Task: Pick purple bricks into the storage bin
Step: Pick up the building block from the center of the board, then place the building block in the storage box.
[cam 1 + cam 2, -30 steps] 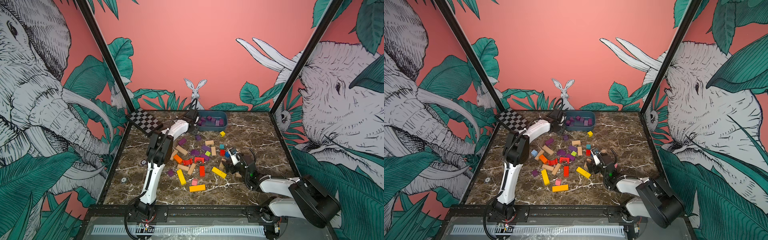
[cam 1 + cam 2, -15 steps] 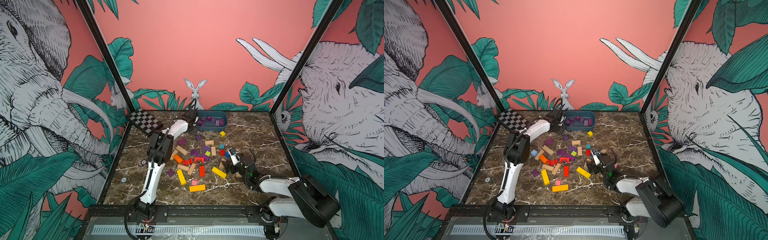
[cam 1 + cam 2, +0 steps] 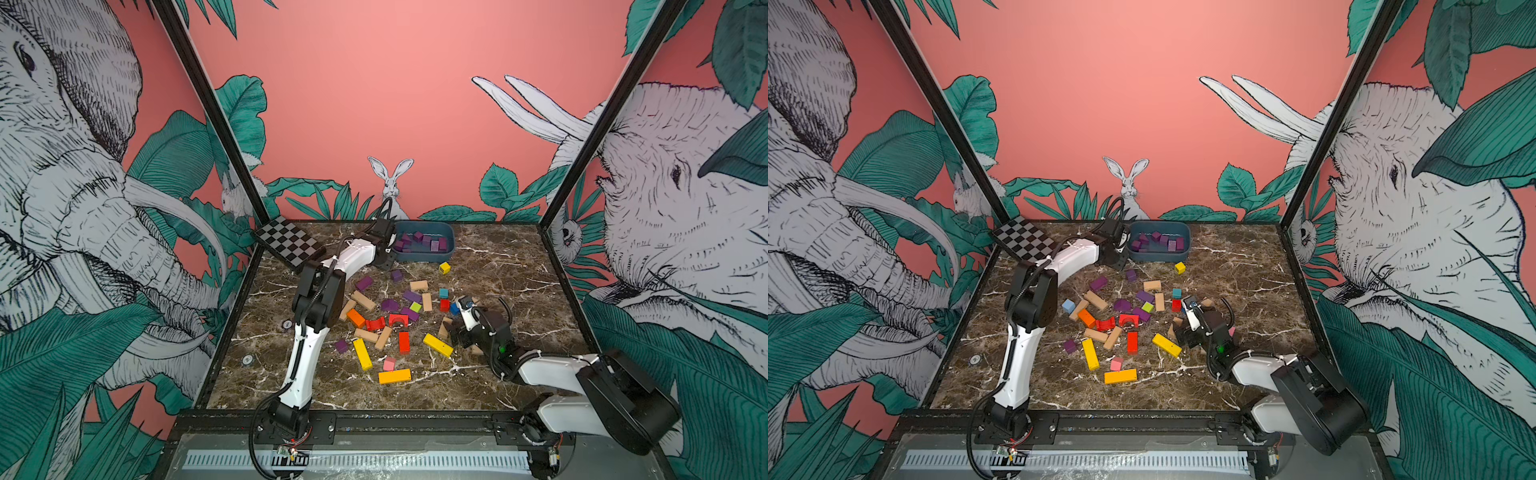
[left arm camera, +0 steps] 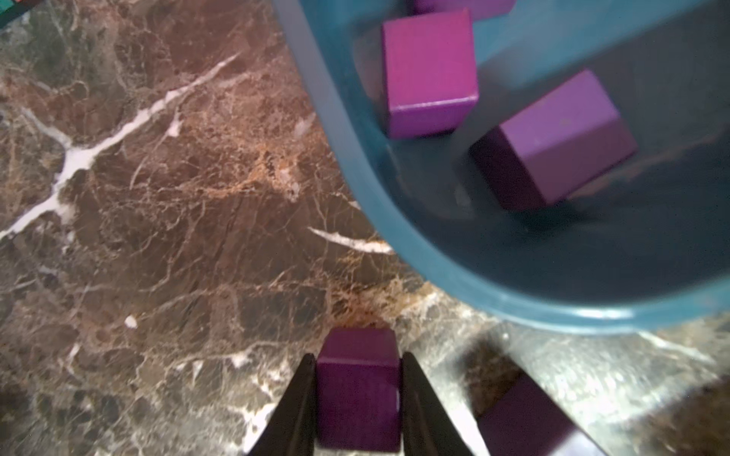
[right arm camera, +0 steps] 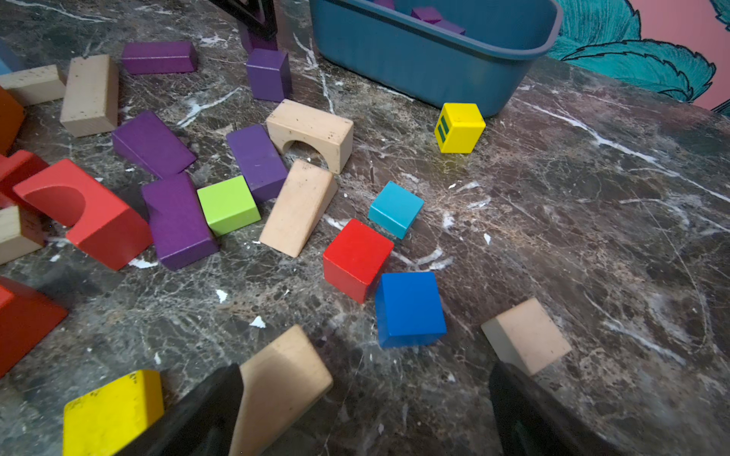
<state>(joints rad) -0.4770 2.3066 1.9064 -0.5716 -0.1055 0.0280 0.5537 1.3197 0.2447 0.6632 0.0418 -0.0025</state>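
2 left fingers (image 4: 296, 414) clamp 1 purple brick (image 4: 357, 391) beside the storage bin (image 4: 553, 276).

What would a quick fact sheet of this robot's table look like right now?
Left arm's jaws: closed on a small purple wooden cube, just outside the tub
Right arm's jaws: wide open, gripping nothing, beside a plain tan wooden wedge
Storage bin: shallow dark blue plastic tub at the back of the brown marble tabletop
In the tub: several purple wooden blocks
Not yet collected: loose purple blocks scattered mid-table
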